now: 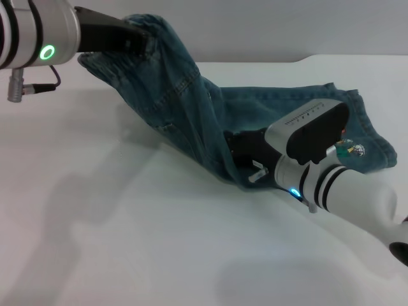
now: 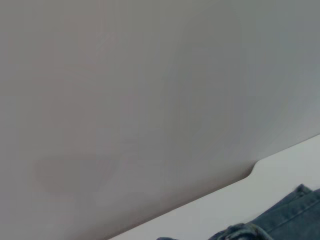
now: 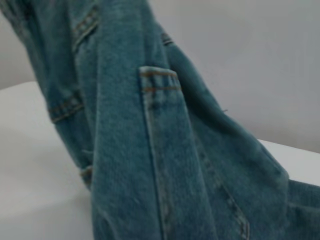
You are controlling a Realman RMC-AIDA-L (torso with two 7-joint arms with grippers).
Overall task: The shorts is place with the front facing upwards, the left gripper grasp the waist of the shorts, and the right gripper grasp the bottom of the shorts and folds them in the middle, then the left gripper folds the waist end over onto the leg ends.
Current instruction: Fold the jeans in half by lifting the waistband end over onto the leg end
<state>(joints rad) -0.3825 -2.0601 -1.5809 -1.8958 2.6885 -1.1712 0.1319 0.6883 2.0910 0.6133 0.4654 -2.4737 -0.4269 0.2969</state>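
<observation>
Denim shorts drape limp and heavy from your left claw, pinching the waist above the desk's far-left corner; right claw grip unclear, so keep hold at seams.

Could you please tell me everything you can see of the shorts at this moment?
The shorts are blue denim with orange-tan stitching and a small cartoon print near one hem. The left gripper holds one end raised at far left, so the fabric hangs in a slanted fold down to the white table. The right gripper meets the cloth low down; the rest lies flat behind it.
</observation>
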